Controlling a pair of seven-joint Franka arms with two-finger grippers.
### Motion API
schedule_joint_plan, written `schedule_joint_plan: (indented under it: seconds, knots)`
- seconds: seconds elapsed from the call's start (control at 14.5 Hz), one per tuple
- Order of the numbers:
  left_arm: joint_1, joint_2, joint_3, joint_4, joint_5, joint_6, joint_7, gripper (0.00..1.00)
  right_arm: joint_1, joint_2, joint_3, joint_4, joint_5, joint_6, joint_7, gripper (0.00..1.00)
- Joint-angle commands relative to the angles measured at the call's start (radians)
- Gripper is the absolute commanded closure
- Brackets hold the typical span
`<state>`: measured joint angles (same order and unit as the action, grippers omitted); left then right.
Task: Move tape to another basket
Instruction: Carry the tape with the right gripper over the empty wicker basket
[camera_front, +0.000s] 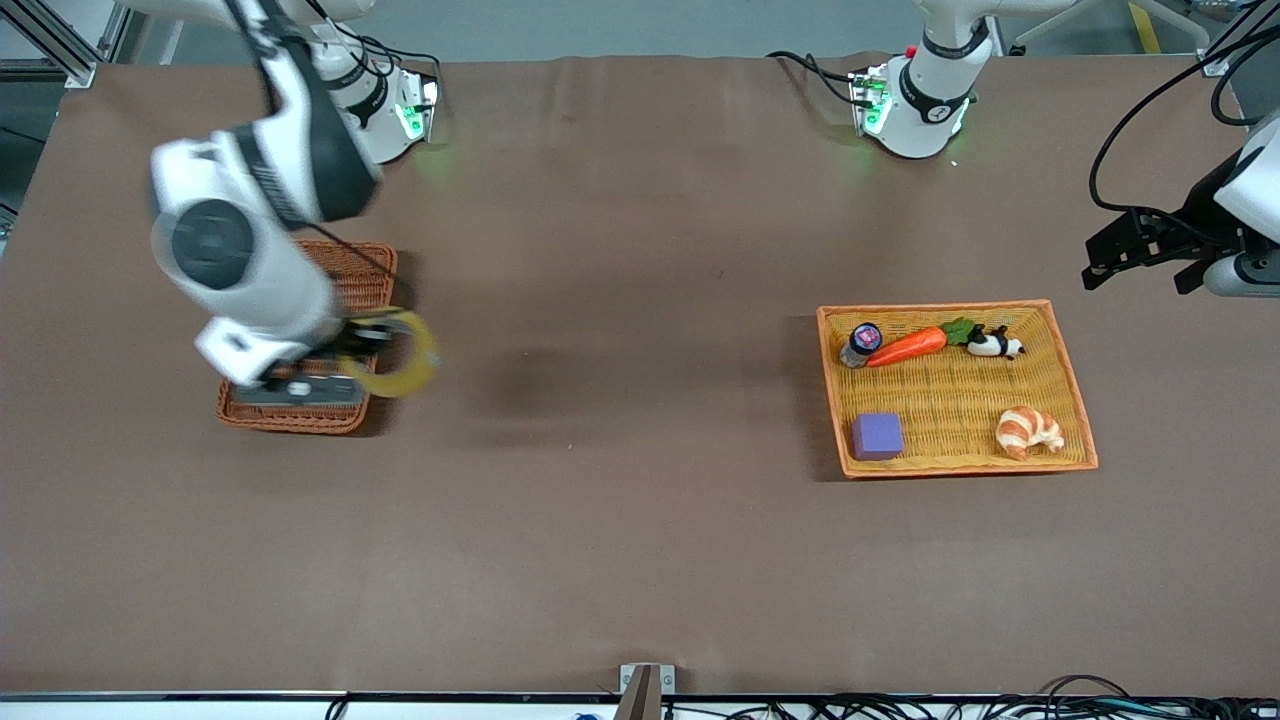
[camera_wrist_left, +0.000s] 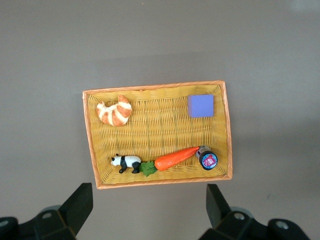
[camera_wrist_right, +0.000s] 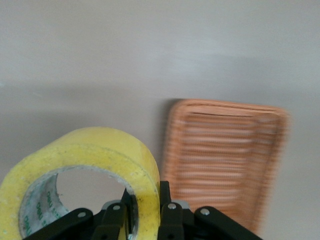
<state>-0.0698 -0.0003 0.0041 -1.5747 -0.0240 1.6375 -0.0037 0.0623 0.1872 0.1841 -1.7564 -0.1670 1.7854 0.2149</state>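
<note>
The right gripper (camera_front: 352, 345) was clamped on the tape's (camera_front: 405, 352) wall, over the basket's (camera_front: 360, 275) edge; the roll looked light, stiff, slick. The left gripper (camera_front: 1140, 262) waited with fingers apart beside the tray (camera_front: 1075, 385)

Glossy translucent yellow tape (camera_wrist_right: 85, 175), rough reddish woven wicker basket (camera_wrist_right: 225, 165), matt brown table cloth (camera_front: 620, 500)

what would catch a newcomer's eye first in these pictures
The right tool, shut on the yellow tape, holds it over the edge of the reddish-brown basket. Toward the left arm's end lies the orange tray, with a carrot and croissant.
</note>
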Motion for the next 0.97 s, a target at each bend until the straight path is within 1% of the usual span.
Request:
schedule_joint_plan:
  seconds: [0.0,0.14,0.21,0.48,0.55,0.69,0.9]
  knots:
    - [-0.008,-0.026,0.005,-0.024,0.016,-0.001,-0.004,0.0,0.002,-0.156,-0.142,-0.249,0.046,0.096,-0.184,1.0]
    - [-0.007,-0.026,0.005,-0.024,0.016,0.002,-0.005,0.0,0.005,-0.23,-0.24,-0.418,0.05,0.243,-0.325,1.0]
    - [-0.005,-0.026,0.005,-0.024,0.016,0.002,-0.006,0.0,0.007,-0.25,-0.299,-0.496,0.05,0.32,-0.377,1.0]
    - [-0.005,-0.024,0.007,-0.024,0.016,0.002,-0.006,0.0,0.005,-0.252,-0.412,-0.682,0.05,0.564,-0.491,1.0]
    - [-0.005,-0.024,0.005,-0.025,0.016,0.002,-0.006,0.0,0.005,-0.246,-0.434,-0.736,0.05,0.645,-0.505,1.0]
    - [-0.005,-0.024,0.007,-0.027,0.016,0.002,-0.005,0.0,0.007,-0.214,-0.436,-0.794,0.05,0.761,-0.502,0.99]
    - [-0.001,-0.024,0.007,-0.025,0.016,0.002,-0.004,0.0,0.017,-0.14,-0.434,-0.795,0.053,0.833,-0.496,0.98]
